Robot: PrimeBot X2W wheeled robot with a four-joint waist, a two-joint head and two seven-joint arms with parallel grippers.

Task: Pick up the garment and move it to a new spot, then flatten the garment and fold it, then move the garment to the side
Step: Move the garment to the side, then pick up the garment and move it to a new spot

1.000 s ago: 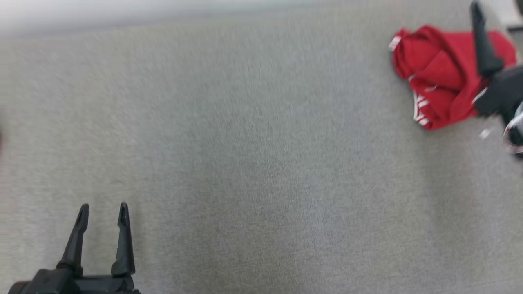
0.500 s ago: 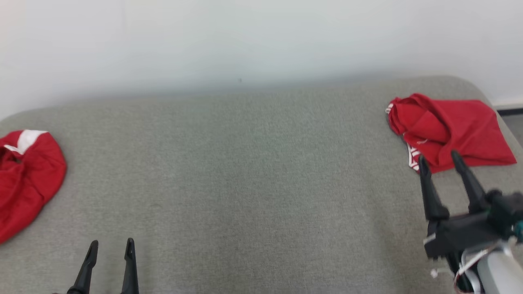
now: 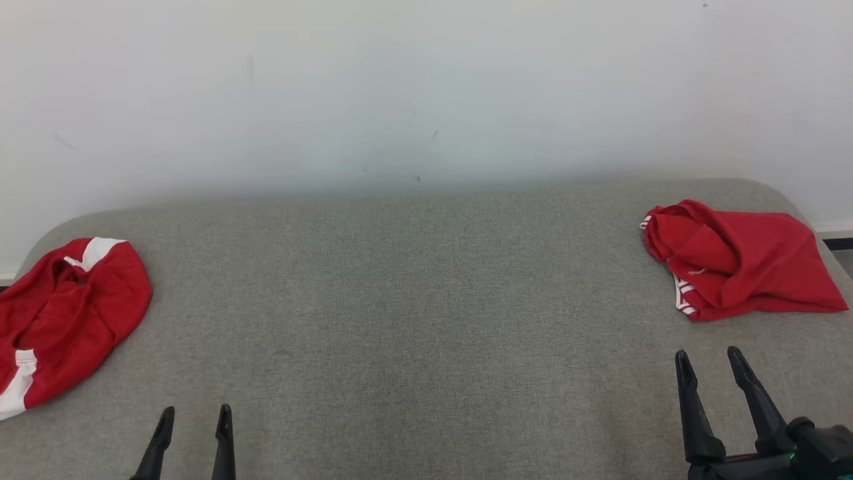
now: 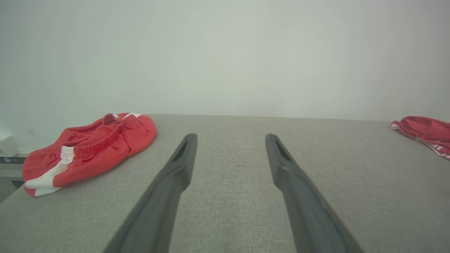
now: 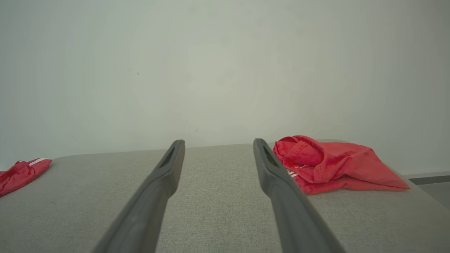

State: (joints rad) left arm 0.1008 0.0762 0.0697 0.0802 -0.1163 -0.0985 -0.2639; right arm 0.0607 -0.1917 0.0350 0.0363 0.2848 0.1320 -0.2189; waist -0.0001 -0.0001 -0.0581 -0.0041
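Your right hand point(image 3: 706, 355) is held well above the near edge of the grey tabletop point(image 3: 413, 300), fingers apart and empty. It has drawn back from the red garment point(image 3: 740, 260) that it was reaching over a second ago. The head camera has also lifted in that time, so the pale wall point(image 3: 400, 87) now takes up the top of its view. That shift belongs to the camera, not to the cloth.

The garment lies loosely bundled at the far right end of the tabletop, close to the rounded corner, with a white-striped edge showing underneath. The right wrist view has it just beyond and to the right of that hand's fingers, not touching them.

Your left hand point(image 3: 196, 409) rests at the lower left, its fingers likewise spread with nothing between them. A second red garment point(image 3: 66, 313), with white panels, lies crumpled at the far left end, well apart from both hands.

With the hand off the cloth and the bundle parked at the side, the move to the side looks finished. The fold, though, looks rough rather than flat.
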